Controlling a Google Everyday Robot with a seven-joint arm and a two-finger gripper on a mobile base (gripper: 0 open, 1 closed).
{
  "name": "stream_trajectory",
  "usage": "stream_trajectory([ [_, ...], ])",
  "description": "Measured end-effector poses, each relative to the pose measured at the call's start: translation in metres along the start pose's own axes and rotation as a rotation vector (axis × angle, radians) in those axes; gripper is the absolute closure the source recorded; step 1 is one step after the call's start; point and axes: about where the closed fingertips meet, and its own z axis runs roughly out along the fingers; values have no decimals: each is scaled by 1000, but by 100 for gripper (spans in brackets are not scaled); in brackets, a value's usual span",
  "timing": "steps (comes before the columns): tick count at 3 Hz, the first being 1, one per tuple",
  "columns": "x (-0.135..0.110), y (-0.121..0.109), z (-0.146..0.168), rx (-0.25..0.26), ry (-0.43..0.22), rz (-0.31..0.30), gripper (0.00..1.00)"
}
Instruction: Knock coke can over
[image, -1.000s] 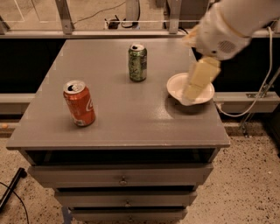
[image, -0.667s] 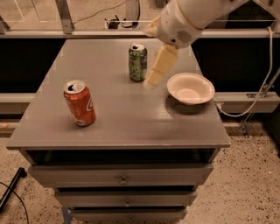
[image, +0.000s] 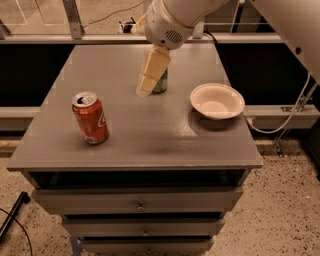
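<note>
Currently your pincer hangs above the rear middle of the surface, slanted so its tip points down and toward the left of the view. It carries nothing, and you cannot tell from here whether it is open or closed. That slant suits a shove rather than a grasp, since tipping a can needs only a sideways push. The bulky white wrist above it reaches in from the far right.

Just behind the pincer stands a green can, mostly covered by it, and you cannot tell whether the two touch. It is not your target, so keep the sweep away from it. Further right, a white bowl sits empty near the right edge, apart from both cans.

The coke can stands upright toward the front left of the surface, silver top and pull tab facing up, well apart from the pincer. So the knock is not yet done. To my mind the next move calls for bringing the pincer down and across to meet the can's upper half, because a low hit would likely slide it rather than topple it. Since the can stands near the left edge, a push toward the middle looks the safer direction
</note>
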Motion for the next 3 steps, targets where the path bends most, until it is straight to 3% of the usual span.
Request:
stream_trajectory([
  [1, 1, 14, 10, -8, -60, 36, 0],
  [2, -5, 58, 46, -33, -253, 105, 0],
  [3, 1, 91, 74, -29, -425, 224, 0],
])
